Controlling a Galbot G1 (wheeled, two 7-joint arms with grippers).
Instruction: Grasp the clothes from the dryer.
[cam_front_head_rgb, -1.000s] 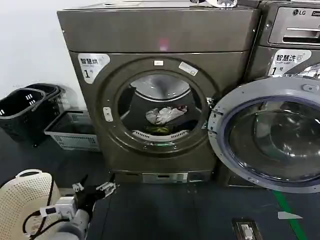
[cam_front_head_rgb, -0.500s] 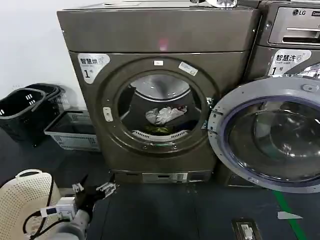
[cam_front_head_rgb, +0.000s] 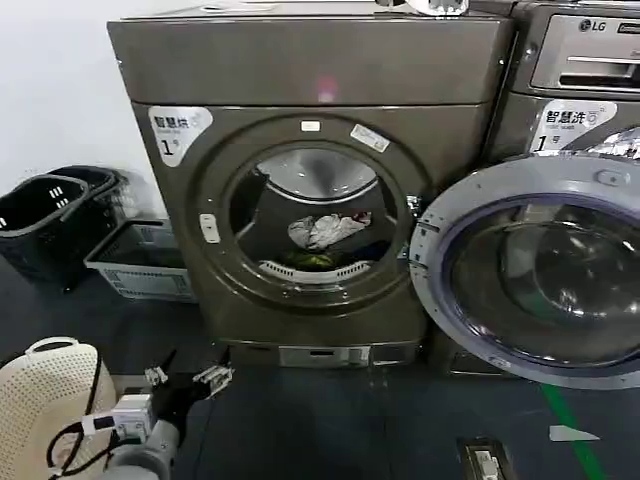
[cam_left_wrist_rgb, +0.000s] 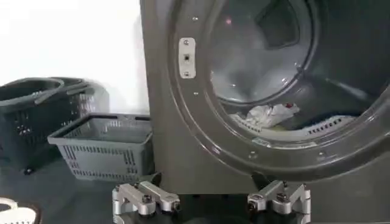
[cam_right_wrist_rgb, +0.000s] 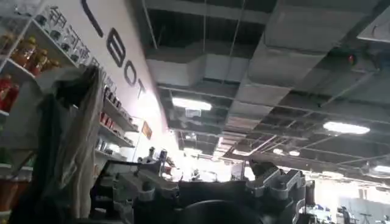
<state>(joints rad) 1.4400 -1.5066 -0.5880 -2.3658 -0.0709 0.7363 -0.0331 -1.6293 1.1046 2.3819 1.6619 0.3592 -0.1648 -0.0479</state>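
— Where are the clothes?
— The whitish-grey rag (cam_front_head_rgb: 322, 231) and yellow-green scrap (cam_front_head_rgb: 314, 260) lie in the bronze-grey metal dryer (cam_front_head_rgb: 310, 180); its round glass door (cam_front_head_rgb: 535, 280) hangs open.
— The claws?
— The left claw (cam_front_head_rgb: 190, 380) hovers low, spread wide, empty; its wrist camera shows a grey slatted basket (cam_left_wrist_rgb: 106, 146) beside the dryer. The right claw (cam_right_wrist_rgb: 201, 189) points at the ceiling, open, empty.

the dryer (cam_front_head_rgb: 310, 190) is a large bronze-grey front-loader with a plain flat top panel and a white "1" sticker at its upper left corner. its round porthole stands open, its door (cam_front_head_rgb: 530, 280) swung out to the right. the clothes (cam_front_head_rgb: 322, 232) lie on the drum floor: a crumpled whitish-grey piece (cam_left_wrist_rgb: 265, 114), with a yellow-green piece (cam_front_head_rgb: 315, 260) nearer the porthole's lower rim.
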